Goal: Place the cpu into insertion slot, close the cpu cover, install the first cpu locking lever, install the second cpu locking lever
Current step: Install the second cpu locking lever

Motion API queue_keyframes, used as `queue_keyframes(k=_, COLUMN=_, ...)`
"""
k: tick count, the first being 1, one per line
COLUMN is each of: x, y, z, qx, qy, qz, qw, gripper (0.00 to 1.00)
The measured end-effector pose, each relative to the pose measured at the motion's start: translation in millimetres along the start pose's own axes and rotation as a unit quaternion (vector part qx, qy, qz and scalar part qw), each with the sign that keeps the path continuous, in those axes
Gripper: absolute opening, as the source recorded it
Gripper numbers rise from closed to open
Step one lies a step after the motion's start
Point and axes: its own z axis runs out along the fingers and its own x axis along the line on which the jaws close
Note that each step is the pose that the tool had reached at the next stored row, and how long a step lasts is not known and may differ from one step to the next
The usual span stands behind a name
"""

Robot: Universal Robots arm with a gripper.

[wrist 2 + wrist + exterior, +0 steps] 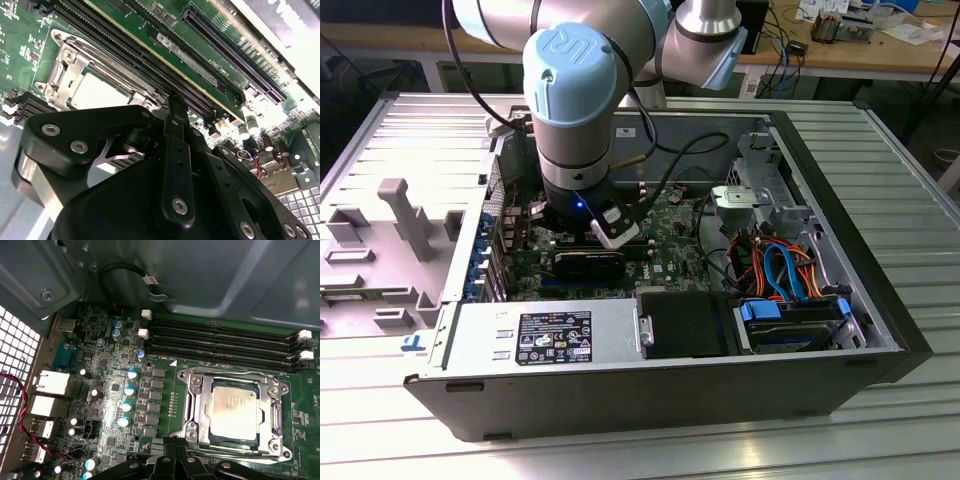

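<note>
End effector black, matte, bolted links with silver screw heads; fingers pressed together into one narrow tip, holding nothing, poised just beside the socket edge. The cpu, flat square with dull silver-grey top, sits in the insertion slot. The cpu cover, thin bright metal frame with a square window, lies flat around the chip. Beside the socket run long narrow black memory slots on the green motherboard. In the exterior view the arm reaches into the open grey computer case on the ribbed metal bench.
</note>
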Motion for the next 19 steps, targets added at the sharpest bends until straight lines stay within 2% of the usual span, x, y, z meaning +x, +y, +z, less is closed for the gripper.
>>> queue_keyframes(k=9, x=-0.8, y=2.6, z=3.6, qx=-0.0007, qy=0.0035, qz=-0.013, qw=0.9999, gripper=0.11)
queue_keyframes(k=17, x=-4.1, y=1.7, z=4.3, qx=-0.0008, qy=0.0036, qz=-0.014, qw=0.9999, gripper=0.11)
queue_keyframes(k=19, x=-4.1, y=1.9, z=1.5, qx=-0.0009, qy=0.003, qz=-0.014, qw=0.9999, gripper=0.11)
